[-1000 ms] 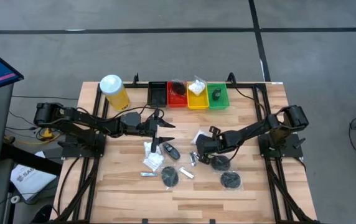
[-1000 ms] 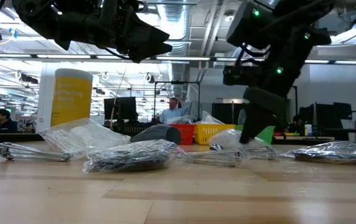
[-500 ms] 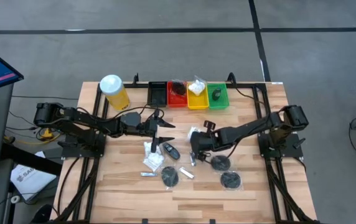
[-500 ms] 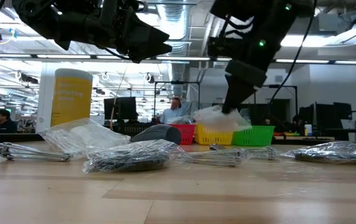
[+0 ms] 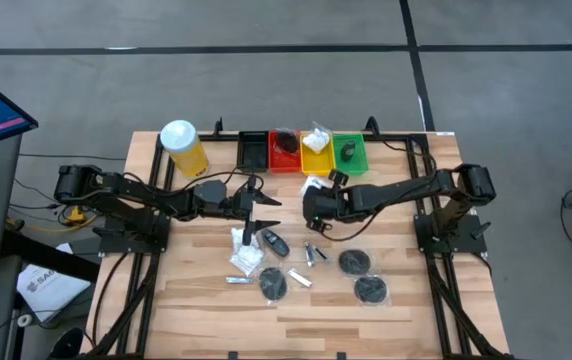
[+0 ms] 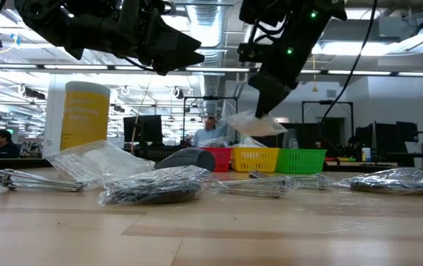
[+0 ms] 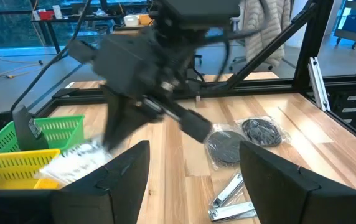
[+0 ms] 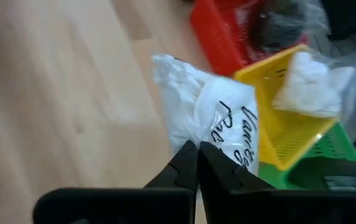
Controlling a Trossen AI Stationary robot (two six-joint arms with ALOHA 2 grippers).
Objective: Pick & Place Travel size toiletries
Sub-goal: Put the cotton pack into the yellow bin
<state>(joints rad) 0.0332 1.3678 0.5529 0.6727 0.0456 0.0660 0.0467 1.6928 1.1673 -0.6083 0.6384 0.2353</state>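
The white sachet (image 8: 212, 121) hangs in the air off the right gripper (image 8: 196, 155), just short of the yellow tray (image 8: 290, 124) and a little in front of the red tray (image 5: 284, 152), clear of the table (image 5: 436, 300). It looks light and limp, a soft plastic pouch that folds and swings from wherever it is pinched, and probably slippery too, so a bite on one edge, as here, seems the sensible hold (a grip across the puffy middle would likely squash or slip). The right gripper's fingers (image 8: 181, 168) are pressed fully together on the pouch's lower edge, with the rest of it drooping away from them. A second ago that gripper was low over the table near the round black discs (image 5: 355, 263) with the sachet only just coming up; since then it has risen and swung toward the row of trays, and the sachet has gone with it. Nothing else has shifted: the other sachets (image 5: 246, 250), the black oval case (image 5: 275, 243) and the silver nail clippers lie where they did. The left gripper (image 5: 263, 212) waits over the table's left half near the yellow canister (image 5: 183, 146), fingers (image 7: 128, 174) spread wide and holding nothing, unmoved over that second.
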